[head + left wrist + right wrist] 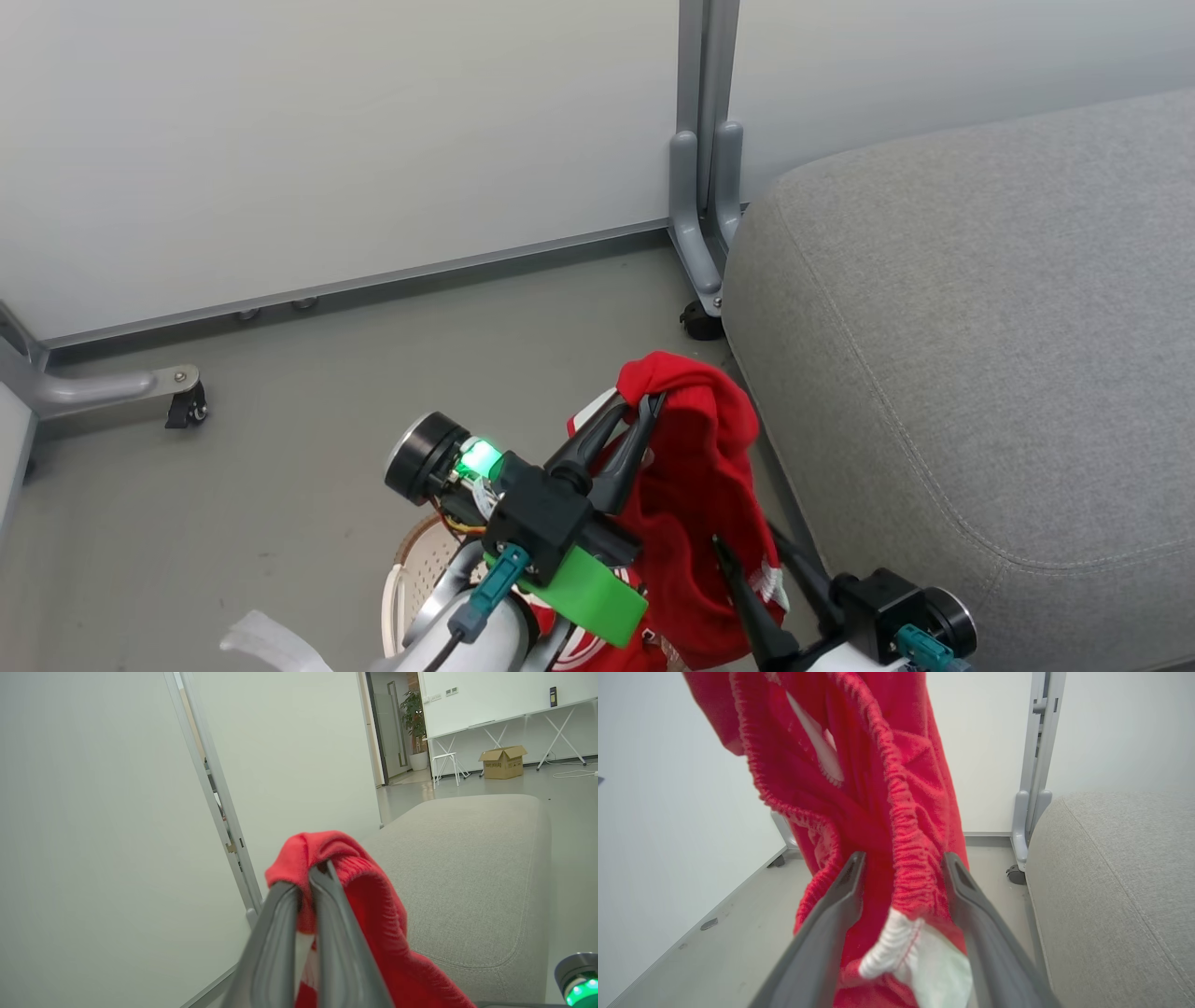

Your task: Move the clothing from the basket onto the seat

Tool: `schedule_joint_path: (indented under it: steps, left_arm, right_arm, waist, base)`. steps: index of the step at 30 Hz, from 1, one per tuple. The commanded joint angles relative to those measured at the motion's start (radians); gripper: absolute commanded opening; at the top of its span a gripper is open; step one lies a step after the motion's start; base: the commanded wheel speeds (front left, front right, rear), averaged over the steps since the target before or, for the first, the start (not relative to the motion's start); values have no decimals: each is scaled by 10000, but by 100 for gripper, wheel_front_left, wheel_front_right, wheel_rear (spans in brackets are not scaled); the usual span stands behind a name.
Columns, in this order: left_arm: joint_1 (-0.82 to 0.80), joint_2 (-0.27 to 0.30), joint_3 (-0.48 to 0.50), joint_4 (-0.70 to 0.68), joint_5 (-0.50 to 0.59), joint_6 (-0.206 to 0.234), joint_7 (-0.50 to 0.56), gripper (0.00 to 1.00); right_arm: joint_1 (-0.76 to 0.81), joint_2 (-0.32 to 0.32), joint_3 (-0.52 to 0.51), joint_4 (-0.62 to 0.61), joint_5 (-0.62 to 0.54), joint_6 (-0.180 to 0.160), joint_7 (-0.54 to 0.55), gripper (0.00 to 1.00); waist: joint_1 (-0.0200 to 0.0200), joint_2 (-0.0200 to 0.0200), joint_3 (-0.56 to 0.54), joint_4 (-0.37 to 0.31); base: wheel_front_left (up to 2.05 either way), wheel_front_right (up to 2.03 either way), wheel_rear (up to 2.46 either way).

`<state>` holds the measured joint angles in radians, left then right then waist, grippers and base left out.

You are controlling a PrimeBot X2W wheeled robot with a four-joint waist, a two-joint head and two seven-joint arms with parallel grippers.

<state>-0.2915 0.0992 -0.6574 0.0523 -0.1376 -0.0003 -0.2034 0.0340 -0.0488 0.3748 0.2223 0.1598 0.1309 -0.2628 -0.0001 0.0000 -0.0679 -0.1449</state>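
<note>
My left gripper [642,403] is shut on the top fold of a red garment [695,485] with white trim, which hangs down above the floor beside the seat. In the left wrist view the left gripper [312,877] pinches the red garment [373,905]. My right gripper [747,546] stands open lower down, its fingers either side of the hanging cloth. The right wrist view shows the right gripper [903,868] straddling the garment's [878,788] gathered hem. The cream basket [417,560] peeks out under my left arm. To the right lies the grey seat [980,327].
White partition panels stand behind on grey metal legs [698,233] with casters, one leg close to the seat's corner and another [112,385] at the left. Grey floor lies between them. Far off are a cardboard box [503,761] and folding tables.
</note>
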Motion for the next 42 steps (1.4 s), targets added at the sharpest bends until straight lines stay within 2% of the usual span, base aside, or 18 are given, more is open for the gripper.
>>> schedule_joint_path:
  steps: [1,14,15,16,17,18,42]
  left_arm:
    - [200,51,-23,-87,-69,-1,45,0]
    - [177,298,-58,-253,-188,62,348,0]
    - [199,306,-56,-231,-216,59,403,10]
    - [215,309,-47,-208,-221,80,446,29]
    - [217,314,-37,-200,-238,101,484,93]
    - [215,313,-23,-204,-253,125,513,100]
    - [-59,436,-60,-218,-440,314,674,100]
  right_arm:
    - [-121,-28,38,83,73,-1,-33,0]
    - [-177,-32,61,4,254,-1,-33,0]
    - [-169,-32,56,-8,272,-3,-33,0]
    - [-161,-32,52,-18,284,-1,-33,0]
    - [-156,-32,49,-29,289,-1,-33,0]
    - [-157,-32,50,-36,293,-1,-33,0]
    - [-268,-30,-73,-151,271,-1,-33,0]
  waist:
    - [1,0,23,1]
    - [1,0,243,15]
    - [1,0,256,16]
    - [1,0,265,16]
    - [1,0,279,17]
    - [1,0,294,16]
    - [1,0,647,-145]
  base:
    - [0,0,0]
    - [0,0,0]
    - [0,0,0]
    - [0,0,0]
    - [0,0,0]
    - [0,0,0]
    - [0,0,0]
